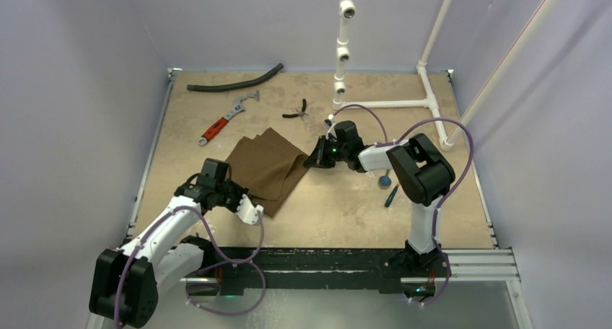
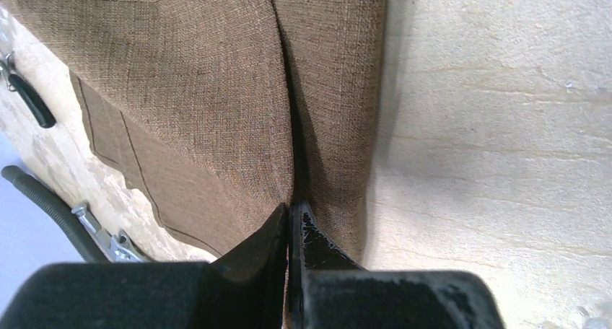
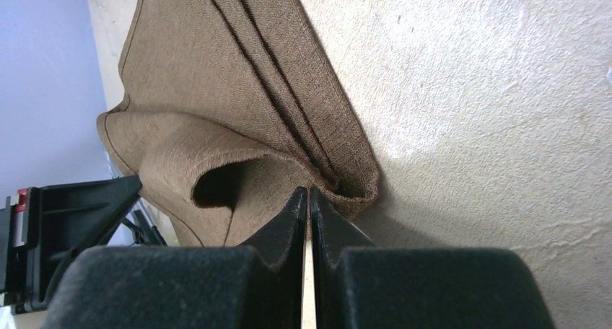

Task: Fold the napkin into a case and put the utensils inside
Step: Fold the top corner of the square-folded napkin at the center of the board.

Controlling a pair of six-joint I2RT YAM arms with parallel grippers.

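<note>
L gripper (image 2: 290, 210) fingers shut at napkin (image 1: 267, 163) 7 o'clock edge, R gripper (image 3: 309, 193) pinching its bunched 3 o'clock corner; only top view shows utensils (image 1: 385, 179) further toward 3 o'clock.

The napkin (image 1: 268, 164) is plain dark brown — wrench handle (image 1: 212, 131) red, hose (image 1: 234, 80) black, table (image 1: 346, 213) mottled tan.

Mid-table napkin (image 1: 268, 167), hose (image 1: 234, 80), wrench (image 1: 225, 120), pliers (image 1: 296, 112) behind it, utensils (image 1: 385, 179) to its right
</note>
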